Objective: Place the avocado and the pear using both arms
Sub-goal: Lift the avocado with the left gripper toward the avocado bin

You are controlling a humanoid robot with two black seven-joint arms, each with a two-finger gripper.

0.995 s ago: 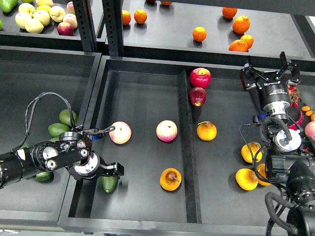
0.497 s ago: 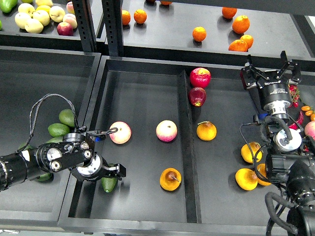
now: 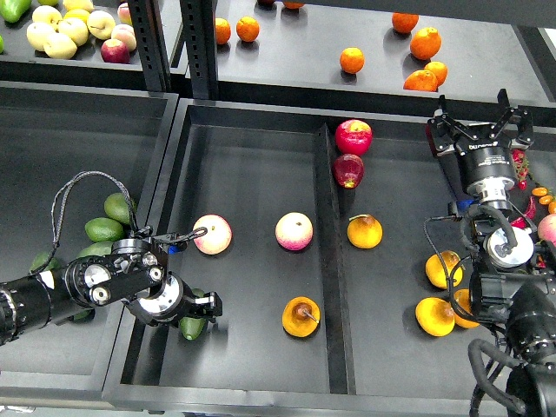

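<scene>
The dark green avocado (image 3: 193,327) lies at the front left of the centre tray's left compartment (image 3: 252,174). My left gripper (image 3: 203,307) hangs right over its top and hides part of it. Its fingers overlap from this side, so I cannot tell whether they are open or shut. The pear (image 3: 301,316), orange-yellow with a brown stem and a dark patch, lies on the same compartment floor to the right of the avocado. My right gripper (image 3: 476,130) is open and empty, raised at the far right, well away from the pear.
Two pink-and-cream fruits (image 3: 213,234) (image 3: 294,231) lie mid-tray. A divider (image 3: 326,252) splits the tray. Right of it are two red apples (image 3: 354,136) and an orange-yellow fruit (image 3: 365,231). A few similar avocados (image 3: 104,229) lie in the left bin, oranges (image 3: 352,60) on the back shelf.
My left wrist has shifted slightly down and to the right over the avocado, which has stayed put. The right gripper has barely moved.
</scene>
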